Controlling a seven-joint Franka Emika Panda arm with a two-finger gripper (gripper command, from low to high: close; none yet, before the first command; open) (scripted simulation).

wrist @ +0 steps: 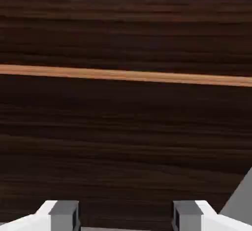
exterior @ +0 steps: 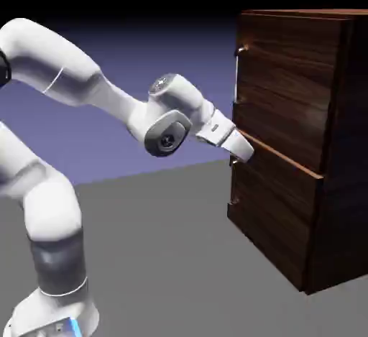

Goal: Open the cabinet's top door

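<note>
The gripper [exterior: 241,154], a white wedge-shaped hand with short dark tips, sits at the end of a smooth, glossy white arm [exterior: 93,88] of rounded tubular segments. In the exterior view it points down and to the right, its tips close against the front of the cabinet [exterior: 302,141] at the seam between the two stacked panels; whether they touch the wood is hard to judge from this angle. The cabinet is a tall square-cornered box of dark walnut-grain wood standing on the flat grey table [exterior: 180,256] at the exterior view's right. The top door [exterior: 284,88], its upper slab, sits slightly behind the lower panel, whose thin orange-brown top edge shows at the seam. Small silver handle ends glint at the left front edge.

In the hand view, the gripper [wrist: 125,215] shows two blocky grey fingertips [wrist: 64,214] set in white housings, standing well apart with nothing between them. Dark, finely streaked wood fills nearly the whole frame, crossed by one narrow orange-brown strip [wrist: 126,75]. A sliver of grey table [wrist: 241,200] shows at the lower right.
</note>
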